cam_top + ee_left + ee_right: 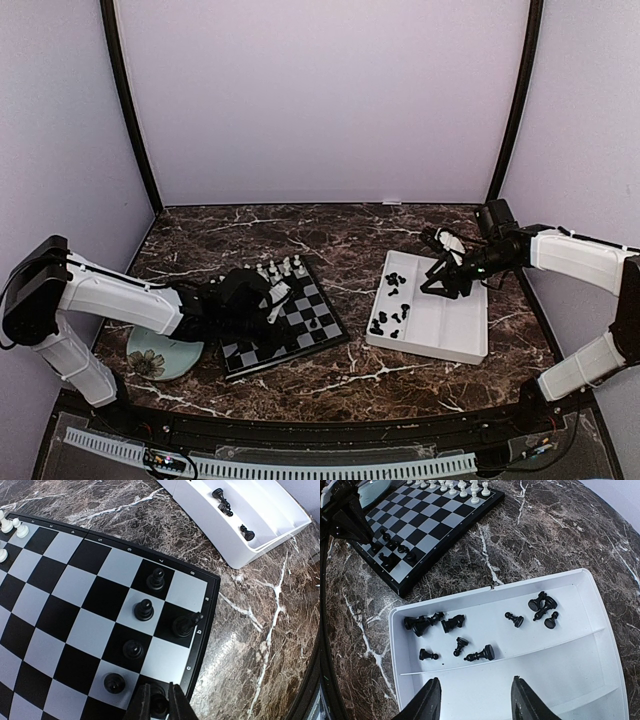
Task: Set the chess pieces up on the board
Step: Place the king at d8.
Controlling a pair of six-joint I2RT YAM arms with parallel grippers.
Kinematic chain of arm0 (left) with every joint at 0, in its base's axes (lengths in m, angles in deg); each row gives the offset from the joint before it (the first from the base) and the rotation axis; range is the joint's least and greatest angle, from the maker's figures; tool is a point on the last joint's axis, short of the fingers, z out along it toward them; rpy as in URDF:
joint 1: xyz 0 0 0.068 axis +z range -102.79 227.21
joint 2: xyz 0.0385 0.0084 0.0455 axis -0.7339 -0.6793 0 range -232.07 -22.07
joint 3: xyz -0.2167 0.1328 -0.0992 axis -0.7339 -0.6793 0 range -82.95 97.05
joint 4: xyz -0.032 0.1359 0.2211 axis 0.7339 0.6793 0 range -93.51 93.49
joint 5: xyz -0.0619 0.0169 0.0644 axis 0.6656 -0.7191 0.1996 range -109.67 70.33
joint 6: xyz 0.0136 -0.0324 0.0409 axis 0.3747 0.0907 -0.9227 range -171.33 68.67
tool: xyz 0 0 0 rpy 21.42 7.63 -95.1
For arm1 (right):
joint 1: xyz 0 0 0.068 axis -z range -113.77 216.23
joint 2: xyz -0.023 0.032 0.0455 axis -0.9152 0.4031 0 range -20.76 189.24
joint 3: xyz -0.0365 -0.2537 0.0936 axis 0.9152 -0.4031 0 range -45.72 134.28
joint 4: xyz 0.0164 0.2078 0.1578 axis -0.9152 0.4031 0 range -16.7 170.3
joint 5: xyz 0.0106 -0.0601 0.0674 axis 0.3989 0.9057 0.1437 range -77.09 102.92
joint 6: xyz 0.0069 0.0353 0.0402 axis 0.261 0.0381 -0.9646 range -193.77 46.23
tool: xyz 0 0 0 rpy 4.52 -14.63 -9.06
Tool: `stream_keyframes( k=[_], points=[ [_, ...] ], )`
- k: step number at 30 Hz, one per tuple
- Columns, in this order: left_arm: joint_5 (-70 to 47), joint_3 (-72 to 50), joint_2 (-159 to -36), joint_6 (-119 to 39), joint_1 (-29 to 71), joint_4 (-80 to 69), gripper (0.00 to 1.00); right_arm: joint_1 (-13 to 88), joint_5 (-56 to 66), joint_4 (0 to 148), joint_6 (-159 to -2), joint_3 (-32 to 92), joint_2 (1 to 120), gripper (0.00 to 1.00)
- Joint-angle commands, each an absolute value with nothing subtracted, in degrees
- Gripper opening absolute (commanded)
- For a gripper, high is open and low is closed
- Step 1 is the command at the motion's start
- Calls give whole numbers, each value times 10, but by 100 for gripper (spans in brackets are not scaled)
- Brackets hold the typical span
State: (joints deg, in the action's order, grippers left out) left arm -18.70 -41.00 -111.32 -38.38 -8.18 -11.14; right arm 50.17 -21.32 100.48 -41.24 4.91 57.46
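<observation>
A dark marbled tabletop [350, 240] carries everything. The left arm [110, 295] reaches in from the left over the board. The right arm [575, 255] bends in from the right above a white compartment tray [470, 345].

The tray lies on the right half of the tabletop, well apart from the board [255, 350]. This small chessboard of black and light-grey squares sits left of centre, turned at an angle. A pale-green plate [160, 360] lies just beside the board's left corner, partly under the left arm.

The right gripper [476, 695] hangs over a bare compartment of the tray. Its fingers [427, 700] are spread wide with nothing between them.

The left gripper [159, 687] is down at a square on the board's front edge. Its fingers [142, 705] stand narrowly on either side of an upright black piece [159, 705]. I cannot tell whether they pinch it or only flank it.

Five more black chessmen [144, 610] stand on the squares nearby, by the board edge nearest the robot. A group of white chessmen [280, 268] stands at the opposite edge.

The loose black pieces [452, 624] are in the tray compartment nearest the board. Most of them lie on their sides in two loose clusters.
</observation>
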Motion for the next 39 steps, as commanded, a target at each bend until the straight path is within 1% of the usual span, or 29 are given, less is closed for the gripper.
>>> stream_keyframes(
  k=[1,9,12,19,32,39],
  points=[
    [-189,-402,-1105,-381,-84,-104,13,505,-217,999,-408,45,578,50],
    [-190,-407,-1093,-380,-83,-101,12,505,-218,1000,-408,45,578,50],
    [-189,-410,-1090,-380,-83,-101,10,505,-219,1000,-408,45,577,50],
    [-190,-415,-1075,-379,-84,-98,9,505,-220,1000,-408,45,577,50],
    [-189,-416,-1091,-375,-83,-99,9,505,-221,1001,-409,44,577,50],
    [-189,-416,-1094,-374,-83,-93,12,505,-221,1001,-408,45,578,50]
  ],
)
